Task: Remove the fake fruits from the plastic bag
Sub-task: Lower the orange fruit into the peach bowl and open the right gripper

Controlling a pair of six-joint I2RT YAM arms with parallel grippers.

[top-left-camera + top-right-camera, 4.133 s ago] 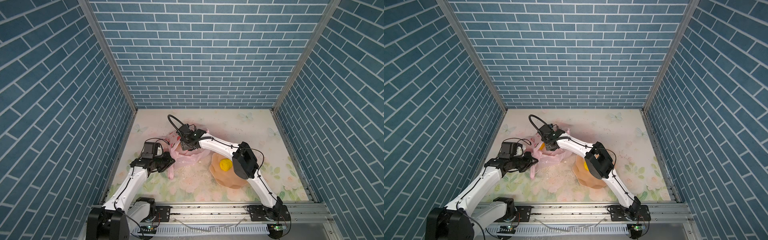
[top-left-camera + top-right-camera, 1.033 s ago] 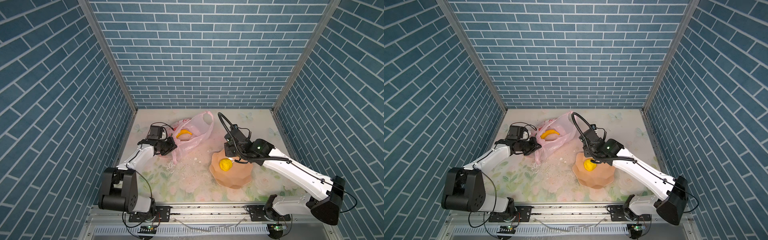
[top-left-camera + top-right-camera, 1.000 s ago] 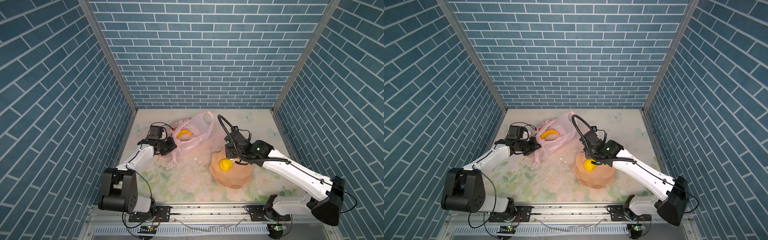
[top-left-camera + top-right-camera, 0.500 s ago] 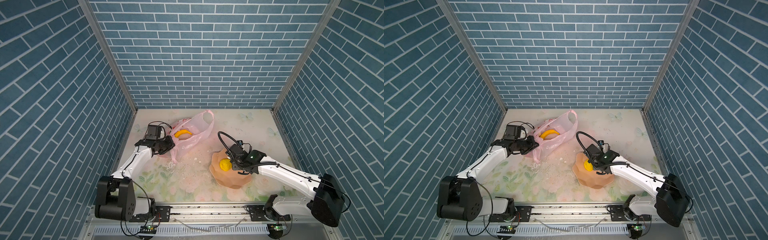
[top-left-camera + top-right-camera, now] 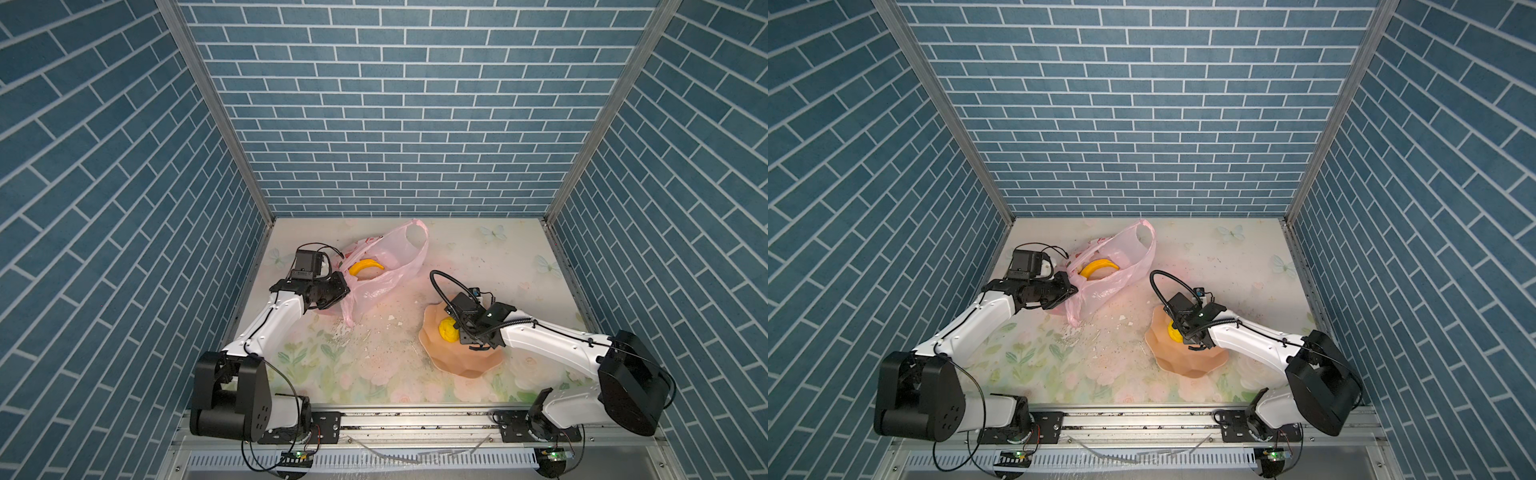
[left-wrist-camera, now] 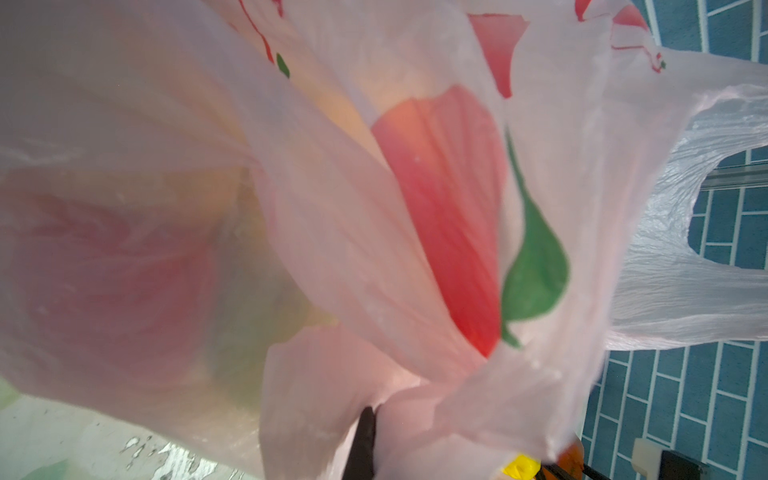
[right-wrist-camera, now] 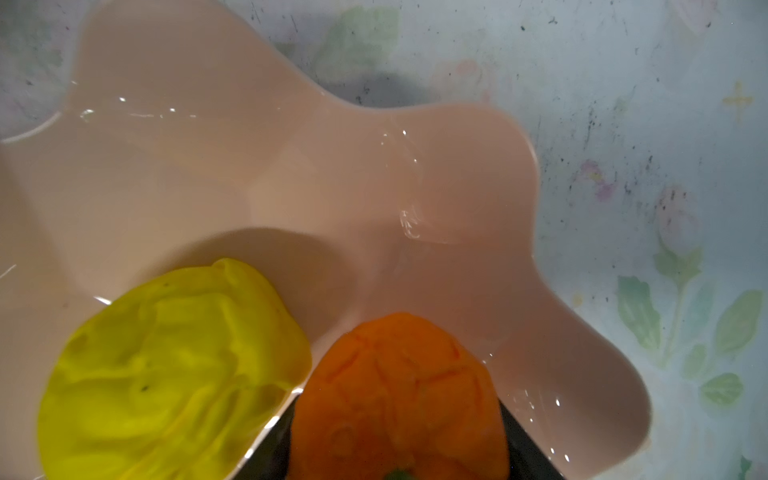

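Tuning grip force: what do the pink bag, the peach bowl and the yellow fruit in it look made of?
Plastic bag: thin translucent film, crinkled; fruit colours show through.
Bowl: probably hard plastic, glossy; sharp highlights.
Wrinkly yellow fruit: likely soft foam or rubber; creased, dented skin.

Left arm (image 5: pixel 270 322) outstretched, jaws pinched; right arm (image 5: pixel 548 338) low, jaws gripping.

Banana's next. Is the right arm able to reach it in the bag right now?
Probably not yet: the right end effector is shut on the tangerine over the bowl. Otherwise the way looks free, since the left end effector holds the plastic bag open and the banana lies uncovered.
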